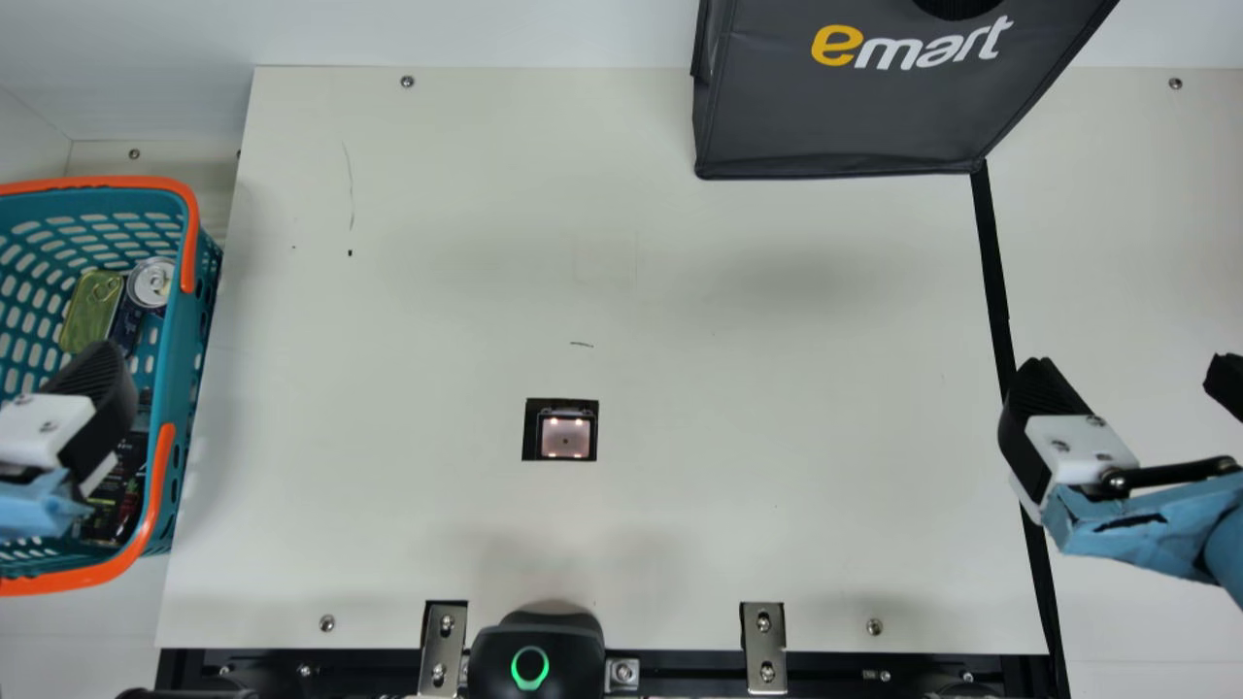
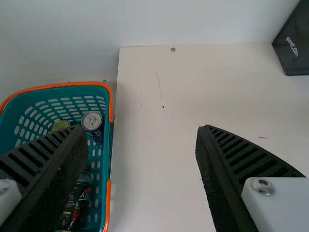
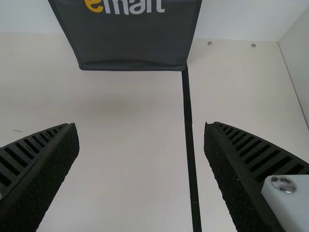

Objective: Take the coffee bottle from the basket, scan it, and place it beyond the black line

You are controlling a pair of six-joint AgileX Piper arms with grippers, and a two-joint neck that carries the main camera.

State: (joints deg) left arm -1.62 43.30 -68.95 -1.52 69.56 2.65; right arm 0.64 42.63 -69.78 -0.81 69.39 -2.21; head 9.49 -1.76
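In the basket [image 2: 58,86] lies what I take for the coffee bottle [image 2: 79,200]; I should centre my left gripper [image 2: 140,130], fingers spread, over its body before lowering. My right gripper [image 3: 141,126] is also spread, near the black line [image 3: 189,130].

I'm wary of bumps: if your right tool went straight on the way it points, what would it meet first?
Probably the cream tabletop near the black line, before the dark bag, though how high the right tool hovers is unclear.
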